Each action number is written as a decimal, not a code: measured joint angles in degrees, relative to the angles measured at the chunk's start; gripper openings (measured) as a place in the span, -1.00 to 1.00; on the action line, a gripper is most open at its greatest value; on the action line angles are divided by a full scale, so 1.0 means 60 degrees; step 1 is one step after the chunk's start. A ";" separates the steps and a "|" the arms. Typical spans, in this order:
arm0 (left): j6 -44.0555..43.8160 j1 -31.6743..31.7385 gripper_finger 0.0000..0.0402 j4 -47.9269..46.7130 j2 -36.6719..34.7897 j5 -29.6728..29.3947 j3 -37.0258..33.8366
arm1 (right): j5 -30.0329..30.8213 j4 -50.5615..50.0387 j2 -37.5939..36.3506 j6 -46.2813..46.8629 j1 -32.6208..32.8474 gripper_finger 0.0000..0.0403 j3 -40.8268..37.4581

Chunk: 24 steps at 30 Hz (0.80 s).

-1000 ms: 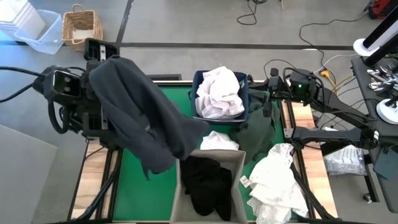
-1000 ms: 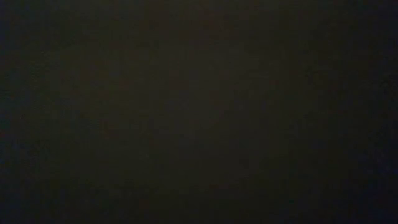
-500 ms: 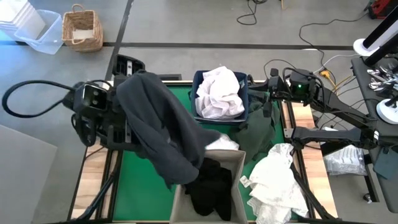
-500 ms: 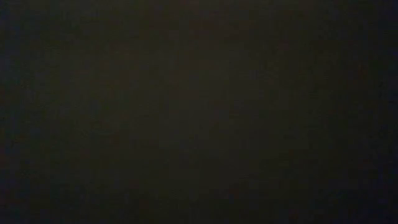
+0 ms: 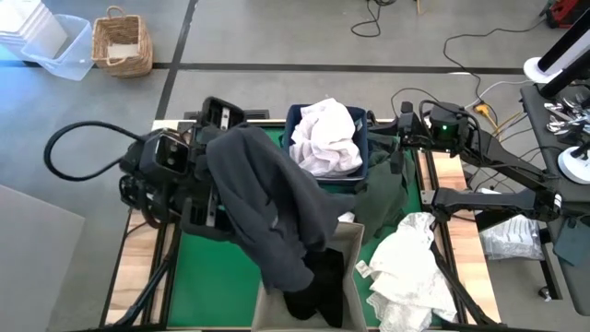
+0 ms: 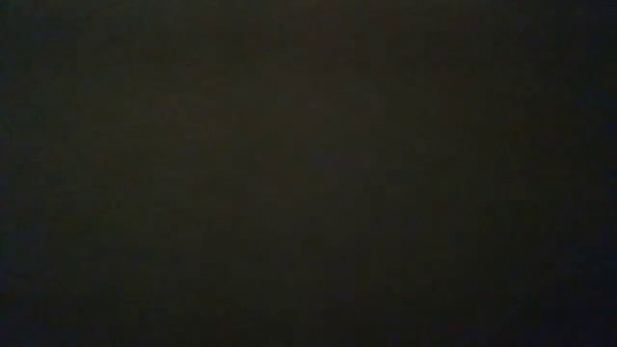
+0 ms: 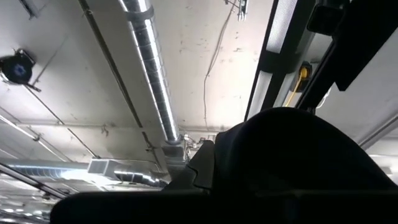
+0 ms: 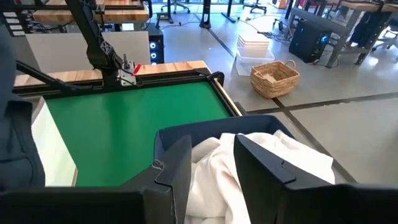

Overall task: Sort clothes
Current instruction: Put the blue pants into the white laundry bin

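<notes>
The left gripper (image 5: 219,146) is clamped on the grey garment (image 5: 277,207), which hangs over the green table (image 5: 207,267) with its lower end above the beige bin (image 5: 350,242) and the black clothes (image 5: 318,281) inside. This looks like the drop step; next, release over that bin. The right gripper (image 5: 395,140) waits by the blue bin (image 5: 297,115) of white clothes (image 5: 324,136), fingers apart.

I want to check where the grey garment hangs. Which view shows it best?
The high view: the grey garment drapes over the left arm, its lower end over the beige bin. The left wrist view shows only a dark fold; the right wrist view a sliver at its edge; the low view is black.
</notes>
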 joint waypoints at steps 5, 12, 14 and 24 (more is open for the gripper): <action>-0.0797 -0.0205 -1.00 -0.0036 0.0075 -0.0007 0.0000 | 0.0000 -0.0109 0.0000 0.0070 -0.0003 -0.49 0.0000; -0.1006 -0.0587 -1.00 -0.0164 0.0093 -0.0004 -0.0007 | 0.0000 -0.0220 0.0004 0.0078 -0.0003 -0.53 0.0000; -0.1196 -0.0694 -1.00 -0.0358 0.0093 -0.0004 -0.0007 | 0.0000 -0.0216 0.0004 0.0084 -0.0003 -0.54 0.0000; -0.0990 -0.1498 -1.00 -0.1788 0.0353 0.0015 -0.0018 | 0.0000 -0.0212 0.0004 0.0197 -0.0002 -0.48 0.0000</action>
